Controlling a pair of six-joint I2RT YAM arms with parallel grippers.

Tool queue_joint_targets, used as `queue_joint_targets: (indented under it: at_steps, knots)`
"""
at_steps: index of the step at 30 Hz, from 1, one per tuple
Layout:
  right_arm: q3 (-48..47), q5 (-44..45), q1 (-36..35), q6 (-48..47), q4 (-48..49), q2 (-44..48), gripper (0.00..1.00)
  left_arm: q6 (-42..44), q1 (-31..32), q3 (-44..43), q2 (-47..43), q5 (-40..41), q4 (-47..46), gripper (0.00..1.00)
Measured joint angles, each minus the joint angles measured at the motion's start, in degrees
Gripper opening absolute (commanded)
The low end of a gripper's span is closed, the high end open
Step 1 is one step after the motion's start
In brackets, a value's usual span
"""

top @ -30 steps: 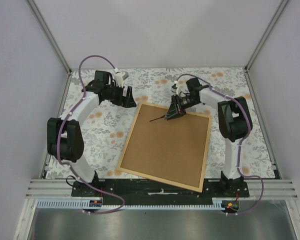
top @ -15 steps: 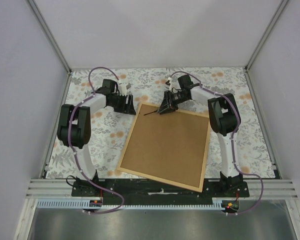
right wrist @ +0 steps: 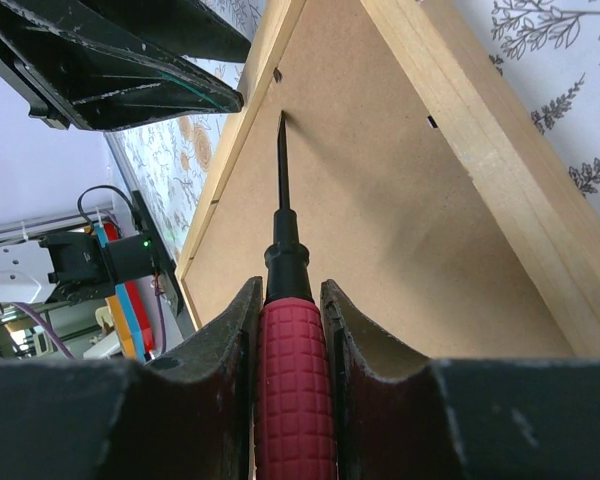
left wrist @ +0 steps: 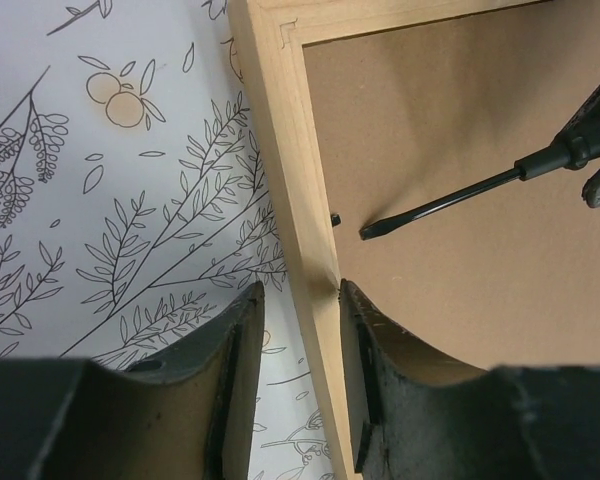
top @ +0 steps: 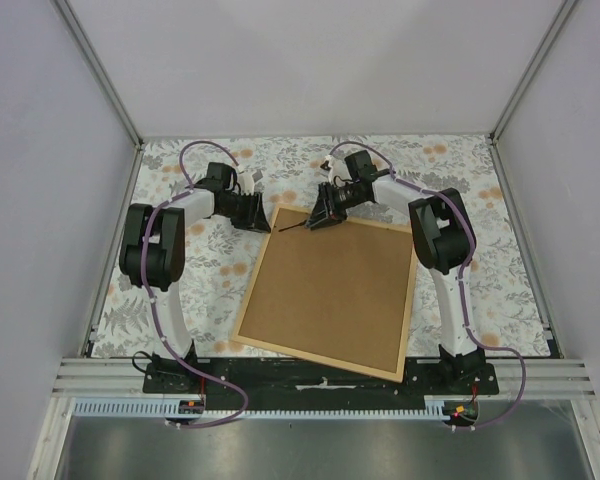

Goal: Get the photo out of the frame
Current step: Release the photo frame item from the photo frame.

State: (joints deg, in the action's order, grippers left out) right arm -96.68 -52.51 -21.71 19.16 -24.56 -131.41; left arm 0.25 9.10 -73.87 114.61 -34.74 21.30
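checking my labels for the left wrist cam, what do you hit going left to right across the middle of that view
floral tablecloth → wooden strip of the frame → small black tab → screwdriver, tip first, thicker end at the right edge

**Left gripper astride the frame's left strip**
The left gripper (left wrist: 300, 300) stood with its two dark fingers (left wrist: 235, 370) on either side of the frame's (left wrist: 280, 150) light wooden left strip, a sliver of the leaf-printed tablecloth (left wrist: 110, 200) showing between the left finger and the wood. To the right lay the brown back board (left wrist: 460, 130), and the frame's corner sat at the far end. A screwdriver (left wrist: 450, 200) reached in from the right, its tip just beside a small black tab (left wrist: 336, 218) at the strip's inner edge.
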Motion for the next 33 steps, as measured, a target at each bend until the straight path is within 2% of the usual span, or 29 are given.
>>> queue_joint_targets:
  at_steps: [9,33]
  knots:
    - [0.0,0.9,-0.2,1.1,2.4,0.1,0.00,-1.1,0.0,0.3,0.2,-1.3,-0.5,0.24]
    - [5.5,2.7,-1.0,4.8,13.6,2.2,0.00,-2.4,-0.4,0.9,0.2,-2.7,-1.5,0.19]
